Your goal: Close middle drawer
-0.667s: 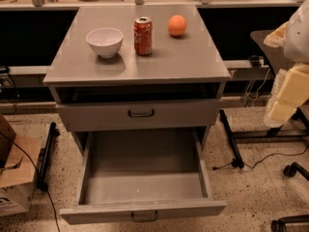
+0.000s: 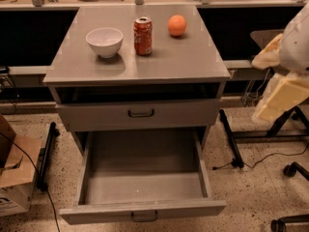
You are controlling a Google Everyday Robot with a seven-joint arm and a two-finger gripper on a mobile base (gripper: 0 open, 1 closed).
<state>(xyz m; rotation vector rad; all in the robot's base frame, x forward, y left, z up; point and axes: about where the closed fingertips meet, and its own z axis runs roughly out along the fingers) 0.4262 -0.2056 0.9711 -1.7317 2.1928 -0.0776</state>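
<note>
The middle drawer (image 2: pixel 142 210) is pulled far out of the grey cabinet toward me. Its long deep tray (image 2: pixel 145 178) is empty, and its low front panel carries a small dark loop handle (image 2: pixel 144 217) at the centre. Above it, the drawer with the taller front panel (image 2: pixel 140 114) sits nearly shut. The lowest drawer is hidden under the open one. My cream and white right gripper shows at the right edge, level with the cabinet top and apart from the drawer. My gripper is in view.
On the cabinet top (image 2: pixel 193 62) stand a white bowl (image 2: pixel 104 41), a red soda can (image 2: pixel 143 35) and an orange (image 2: pixel 176 25). A cardboard box (image 2: pixel 14 178) sits on the floor at left. Black stand legs (image 2: pixel 231 139), cables and chair bases (image 2: pixel 289 170) lie at right.
</note>
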